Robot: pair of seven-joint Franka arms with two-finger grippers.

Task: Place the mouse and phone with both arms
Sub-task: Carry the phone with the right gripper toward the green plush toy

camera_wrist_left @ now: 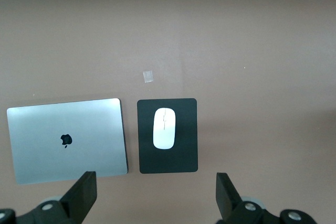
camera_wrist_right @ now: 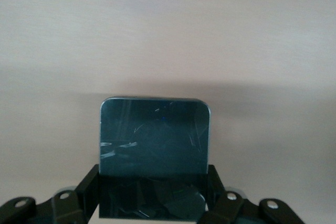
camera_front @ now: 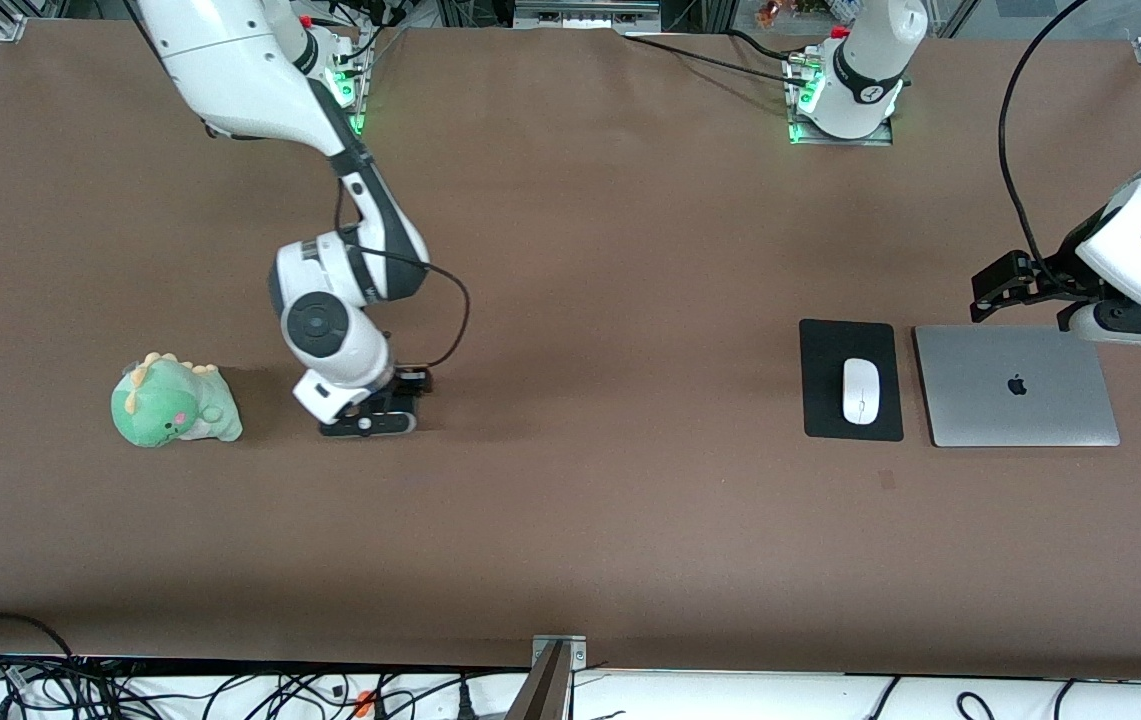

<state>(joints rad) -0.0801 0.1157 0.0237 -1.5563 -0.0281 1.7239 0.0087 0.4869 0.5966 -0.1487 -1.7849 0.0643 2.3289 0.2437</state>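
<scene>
The white mouse point(camera_front: 860, 390) lies on a black pad point(camera_front: 820, 405); both also show in the left wrist view, mouse point(camera_wrist_left: 164, 128) and pad point(camera_wrist_left: 167, 161). My left gripper point(camera_front: 992, 292) is open and empty in the air, over the table beside the pad and the laptop's edge; it also shows in its own view point(camera_wrist_left: 156, 195). My right gripper point(camera_front: 370, 420) is low at the table beside the plush toy. In the right wrist view the gripper point(camera_wrist_right: 155, 184) is shut on the glossy black phone point(camera_wrist_right: 155, 137), with its fingers point(camera_wrist_right: 89, 184) on the phone's side edges.
A closed silver laptop point(camera_front: 1015, 385) lies beside the pad toward the left arm's end, also in the left wrist view point(camera_wrist_left: 65, 140). A green dinosaur plush point(camera_front: 173, 402) sits toward the right arm's end. A small tape mark point(camera_front: 887, 480) lies nearer the front camera than the pad.
</scene>
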